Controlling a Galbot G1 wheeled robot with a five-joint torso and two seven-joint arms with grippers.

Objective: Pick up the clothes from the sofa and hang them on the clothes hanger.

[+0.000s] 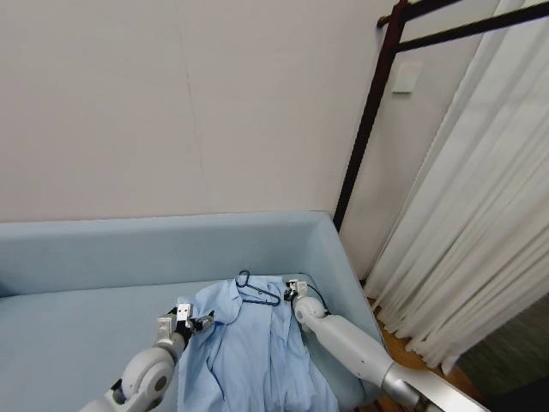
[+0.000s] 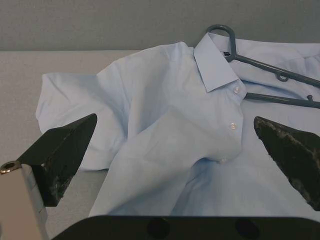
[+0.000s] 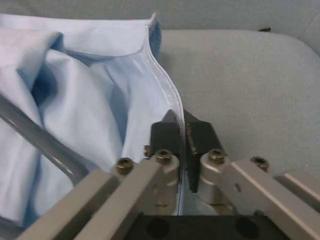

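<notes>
**Blue shirt on sofa, both grippers at it**

A light blue shirt (image 1: pixel 257 352) lies crumpled on the pale sofa (image 1: pixel 86 249), with a dark hanger (image 1: pixel 257 292) resting near its collar. The right gripper (image 3: pixel 183 132) pinches the shirt's stitched edge, close to the armrest (image 1: pixel 330 249). The left gripper (image 2: pixel 175 120) is spread wide at the shirt's left side, and beyond it the seat is bare. The shirt's lower end is cut off in the head view.

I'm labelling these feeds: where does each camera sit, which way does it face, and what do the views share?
Head view: on the head, facing forward and down at the sofa, shirt and hanger; the left gripper and right gripper show at the shirt.
Left wrist view: on the left wrist, facing the shirt's collar between its open fingers.
Right wrist view: on the right wrist, looking along shut fingers pinching the shirt's edge.
Shared: all three show the shirt.
</notes>
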